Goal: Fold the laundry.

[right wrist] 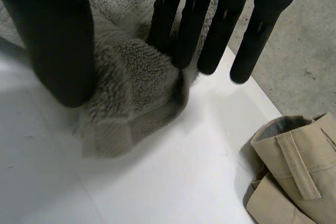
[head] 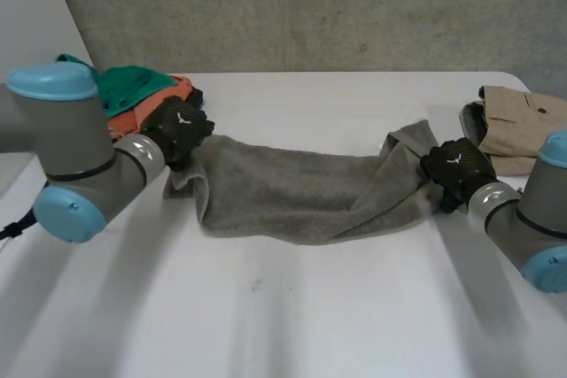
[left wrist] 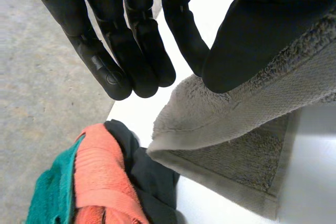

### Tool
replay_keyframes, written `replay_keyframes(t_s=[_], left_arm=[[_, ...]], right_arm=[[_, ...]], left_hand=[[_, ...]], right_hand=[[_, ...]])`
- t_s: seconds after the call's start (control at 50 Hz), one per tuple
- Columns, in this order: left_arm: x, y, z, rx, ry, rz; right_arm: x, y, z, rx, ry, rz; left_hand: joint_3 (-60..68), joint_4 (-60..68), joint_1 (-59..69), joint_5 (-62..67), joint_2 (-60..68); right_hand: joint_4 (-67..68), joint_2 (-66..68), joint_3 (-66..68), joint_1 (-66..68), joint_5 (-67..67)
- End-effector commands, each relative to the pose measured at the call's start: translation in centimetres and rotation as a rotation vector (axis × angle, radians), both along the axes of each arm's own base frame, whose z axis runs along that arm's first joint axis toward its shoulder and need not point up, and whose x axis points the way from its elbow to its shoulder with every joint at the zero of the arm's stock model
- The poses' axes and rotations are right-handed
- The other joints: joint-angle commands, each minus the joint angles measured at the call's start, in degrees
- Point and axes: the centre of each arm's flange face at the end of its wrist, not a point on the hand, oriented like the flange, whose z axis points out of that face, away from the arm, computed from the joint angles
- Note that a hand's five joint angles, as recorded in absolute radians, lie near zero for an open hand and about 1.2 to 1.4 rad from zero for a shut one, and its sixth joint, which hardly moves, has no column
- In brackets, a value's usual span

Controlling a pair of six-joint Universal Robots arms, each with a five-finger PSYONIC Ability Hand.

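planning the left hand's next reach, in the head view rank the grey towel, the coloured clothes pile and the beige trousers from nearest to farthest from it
1. grey towel: its end is pinched by the left hand.
2. coloured clothes pile: just behind that hand, on the left side.
3. beige trousers: far right side, past the right hand.

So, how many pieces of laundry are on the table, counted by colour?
grey towel: 1
green cloth: 1
orange cloth: 1
black cloth: 1
beige trousers: 1
Total: 5
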Motion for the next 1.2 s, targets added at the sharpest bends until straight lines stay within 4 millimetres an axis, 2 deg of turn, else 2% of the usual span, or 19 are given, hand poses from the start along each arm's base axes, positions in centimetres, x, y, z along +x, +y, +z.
replay_keyframes(t_s=[0.02, 0.1, 0.18, 0.24, 0.26, 0.32, 0.34, 0.4, 0.42, 0.5, 0.58, 0.66, 0.72, 0.82, 0.88, 0.94, 1.04, 1.12, 1.2], left_arm=[[0.8, 0.4, 0.4, 0.031, 0.043, 0.011], [1.1, 0.5, 0.1, 0.048, 0.045, 0.019], [1.5, 0.7, 0.4, 0.057, 0.060, 0.032], [1.8, 1.1, 0.9, 0.066, 0.074, 0.043], [2.2, 1.4, 1.4, 0.077, 0.081, 0.055], [3.0, 2.2, 2.4, 0.095, 0.095, 0.075], [3.6, 2.8, 3.6, 0.098, 0.113, 0.094], [4.8, 4.0, 5.8, 0.101, 0.150, 0.123], [5.5, 5.0, 7.4, 0.104, 0.184, 0.143], [7.1, 7.1, 9.8, 0.145, 0.259, 0.177], [7.7, 8.6, 10.0, 0.235, 0.296, 0.177], [7.6, 9.0, 8.1, 0.356, 0.287, 0.177], [7.6, 8.0, 6.5, 0.398, 0.271, 0.187], [6.9, 4.2, 2.4, 0.443, 0.235, 0.217], [5.7, 3.2, 0.7, 0.470, 0.216, 0.193], [5.0, 2.9, -0.1, 0.487, 0.209, 0.189], [4.4, 4.7, -0.7, 0.516, 0.202, 0.179], [4.3, 6.5, -0.6, 0.474, 0.204, 0.169], [3.6, 8.1, -1.1, 0.412, 0.207, 0.140]], right_arm=[[0.3, -0.3, -0.2, 0.010, 0.003, 0.004], [0.3, -0.4, 0.0, 0.000, -0.004, 0.005], [0.1, -1.1, 0.9, -0.053, -0.011, -0.013], [-0.2, -1.3, 2.6, -0.092, -0.023, -0.046], [-0.4, -1.2, 4.3, -0.118, -0.039, -0.057], [-1.4, -0.7, 7.2, -0.116, -0.052, -0.083], [-2.2, 0.0, 9.2, -0.092, -0.048, -0.101], [-3.6, 1.1, 12.3, -0.052, -0.032, -0.112], [-4.3, 2.0, 14.1, -0.018, -0.017, -0.113], [-5.5, 4.0, 17.0, 0.100, 0.028, -0.112], [-5.5, 6.2, 18.3, 0.213, 0.086, -0.083], [-5.4, 7.1, 17.4, 0.315, 0.170, -0.031], [-5.0, 6.9, 15.9, 0.362, 0.229, 0.010], [-3.8, 5.4, 12.8, 0.407, 0.312, 0.036], [-2.8, 4.3, 11.4, 0.398, 0.311, -0.002], [-2.6, 3.4, 10.6, 0.381, 0.280, -0.050], [-2.8, 1.8, 9.7, 0.304, 0.177, -0.135], [-3.0, 1.6, 9.4, 0.254, 0.130, -0.162], [-3.1, 1.5, 9.1, 0.212, 0.102, -0.173]], left_hand=[[12.12, 11.61, 13.76, 12.92, 11.65], [12.12, 11.61, 13.76, 12.92, 11.65], [12.12, 11.61, 13.76, 12.92, 11.65], [12.12, 11.61, 13.76, 12.92, 11.65], [12.12, 11.61, 13.76, 12.92, 11.65], [12.12, 11.61, 13.76, 12.92, 11.65], [12.12, 11.61, 13.76, 12.92, 11.65], [12.12, 11.61, 13.76, 12.92, 11.65], [12.12, 11.61, 13.76, 12.92, 11.65], [12.12, 11.61, 13.76, 12.92, 11.65], [12.12, 11.61, 13.76, 12.92, 11.65], [12.12, 11.61, 13.76, 12.92, 11.65], [12.12, 11.61, 13.76, 12.92, 11.65], [12.12, 11.61, 13.76, 12.92, 11.65], [12.12, 11.61, 13.76, 12.92, 11.65], [2.74, 2.24, 4.38, 3.54, 2.28], [-29.15, -29.65, -27.51, -28.35, -29.61], [-45.67, -46.17, -44.03, -44.87, -46.13], [-50.77, -51.28, -49.14, -49.97, -51.24]], right_hand=[[-0.85, -0.89, -0.76, -0.74, -0.10], [4.35, 4.31, 4.43, 4.45, 5.10], [41.64, 41.60, 41.73, 41.75, 42.39], [41.73, 41.69, 41.82, 41.84, 42.48], [41.73, 41.69, 41.82, 41.84, 42.48], [41.73, 41.69, 41.82, 41.84, 42.48], [41.73, 41.69, 41.82, 41.84, 42.48], [41.73, 41.69, 41.82, 41.84, 42.48], [41.73, 41.69, 41.82, 41.84, 42.48], [41.73, 41.69, 41.82, 41.84, 42.48], [41.73, 41.69, 41.82, 41.84, 42.48], [41.73, 41.69, 41.82, 41.84, 42.48], [41.73, 41.69, 41.82, 41.84, 42.48], [41.73, 41.69, 41.82, 41.84, 42.48], [41.73, 41.69, 41.82, 41.84, 42.48], [41.73, 41.69, 41.82, 41.84, 42.48], [41.73, 41.69, 41.82, 41.84, 42.48], [41.73, 41.69, 41.82, 41.84, 42.48], [41.73, 41.69, 41.82, 41.84, 42.48]])
